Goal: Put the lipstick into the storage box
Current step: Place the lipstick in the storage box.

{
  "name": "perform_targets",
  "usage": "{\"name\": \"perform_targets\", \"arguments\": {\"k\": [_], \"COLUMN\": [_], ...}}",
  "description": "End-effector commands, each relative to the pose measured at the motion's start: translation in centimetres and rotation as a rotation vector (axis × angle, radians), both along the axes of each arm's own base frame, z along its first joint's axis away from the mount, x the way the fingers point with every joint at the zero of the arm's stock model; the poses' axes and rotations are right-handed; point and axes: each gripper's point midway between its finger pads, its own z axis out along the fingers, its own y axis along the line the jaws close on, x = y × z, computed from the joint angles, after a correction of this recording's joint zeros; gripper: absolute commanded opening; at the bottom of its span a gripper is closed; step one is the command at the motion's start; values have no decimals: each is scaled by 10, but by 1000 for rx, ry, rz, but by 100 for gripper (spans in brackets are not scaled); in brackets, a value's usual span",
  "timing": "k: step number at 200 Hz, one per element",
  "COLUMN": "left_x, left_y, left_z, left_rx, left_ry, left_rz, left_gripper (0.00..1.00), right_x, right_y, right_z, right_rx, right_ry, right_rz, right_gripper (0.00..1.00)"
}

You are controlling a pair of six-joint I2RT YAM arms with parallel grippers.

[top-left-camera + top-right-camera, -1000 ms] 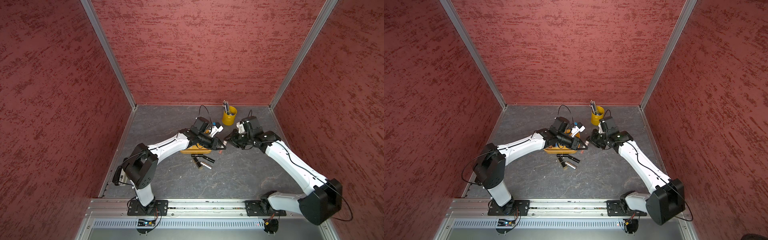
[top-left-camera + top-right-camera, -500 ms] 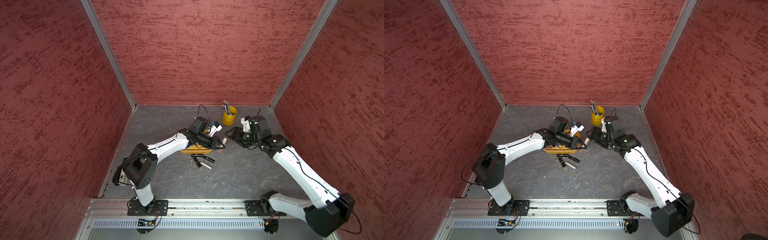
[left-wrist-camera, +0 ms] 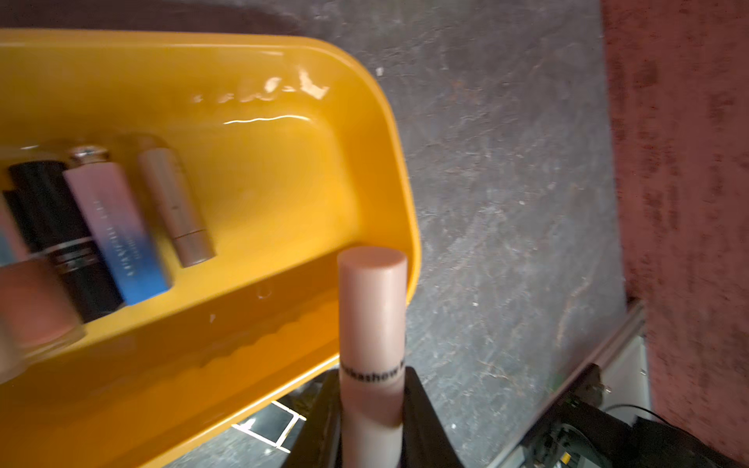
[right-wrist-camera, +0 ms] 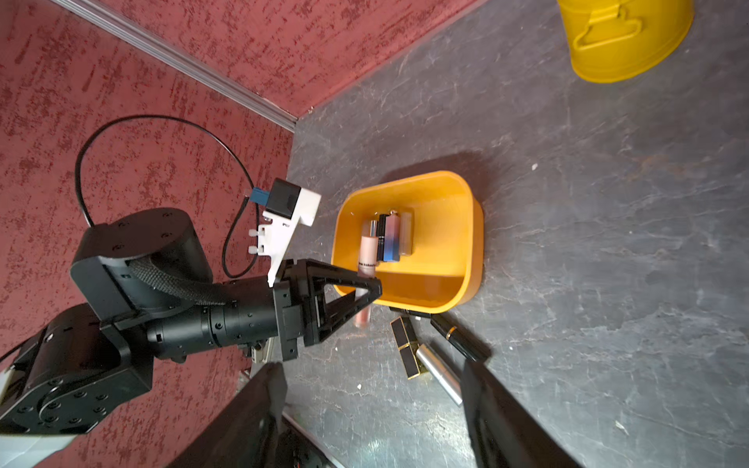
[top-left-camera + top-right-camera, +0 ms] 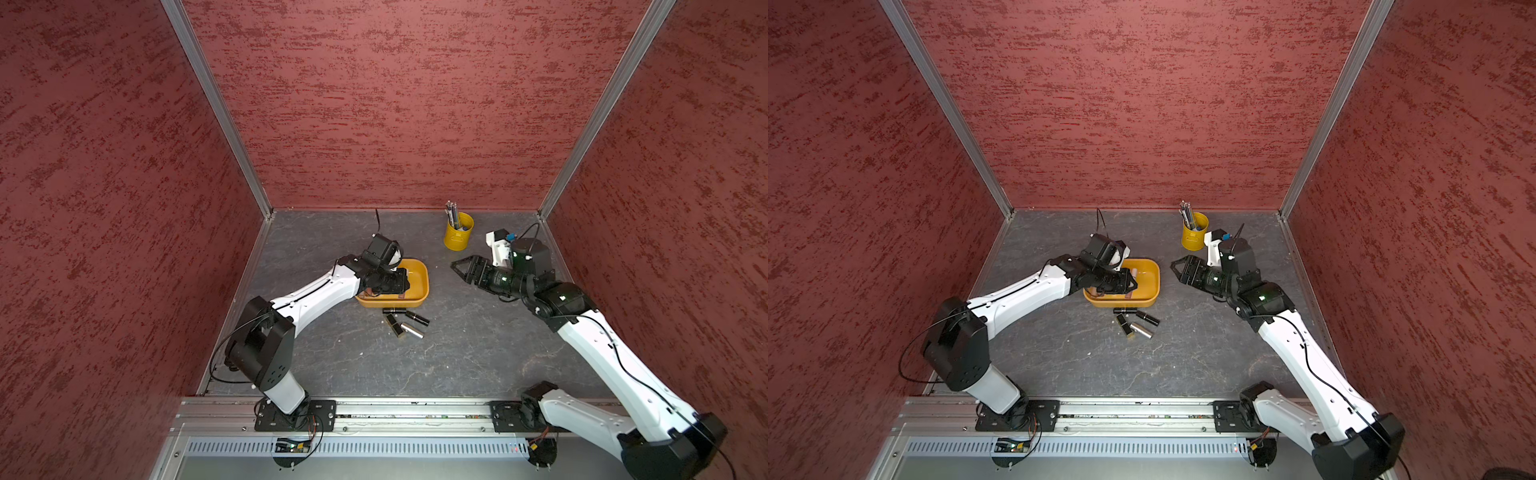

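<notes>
Two white-and-black arms stood on one aluminium rail (image 5: 395, 415), nearest the viewer.

Just in front of the storage box (image 5: 415, 301), four loose lipsticks lay on the table (image 5: 478, 353). They were a round black one (image 5: 392, 310) closest to the box, a black one with a gold band (image 5: 417, 318), a square black-and-gold one (image 5: 395, 325) and a silver one (image 5: 412, 331).

The box was a single shallow tub of glossy orange-yellow plastic, rectangular with rounded corners. Inside it three tubes lay side by side: black (image 3: 60, 227), pink fading to blue (image 3: 117, 227) and matt champagne (image 3: 178, 206). A fourth, pinkish tube (image 3: 32, 308) was too blurred to describe.

The left gripper (image 4: 375, 288) was pinching one pale pink lipstick (image 3: 373, 316), a smooth cylinder with black lettering. It was held above the box's near rim, with one end over the interior.

To the right of the box and well apart from it, the right gripper (image 5: 462, 272) hung with fingers spread and nothing between them.

Beyond the box, to its right, stood one yellow cylindrical pen cup (image 5: 457, 239) holding several pens.

The table was dark grey and stone-patterned, with pale veins. Three rough red walls (image 5: 395, 104) enclosed it, joined behind the box by two aluminium corner posts (image 5: 224, 108).
</notes>
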Motion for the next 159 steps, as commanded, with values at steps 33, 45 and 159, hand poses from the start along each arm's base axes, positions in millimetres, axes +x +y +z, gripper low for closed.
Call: {"name": "perform_targets", "arguments": {"k": [33,45,159], "left_x": [34,39,59], "left_y": [19,18,18], "left_z": [-36,-42,-79], "left_rx": [180,190,262], "left_ry": [3,7,16], "left_rz": [90,93,107], "left_gripper": [20,20,21], "right_x": [-7,-9,-11], "right_y": [4,3,5], "right_z": [6,4,-8], "right_rx": [31,26,19], "right_ry": [-35,-33,-31], "right_rz": [45,44,67], "right_gripper": [73,73,74]}}
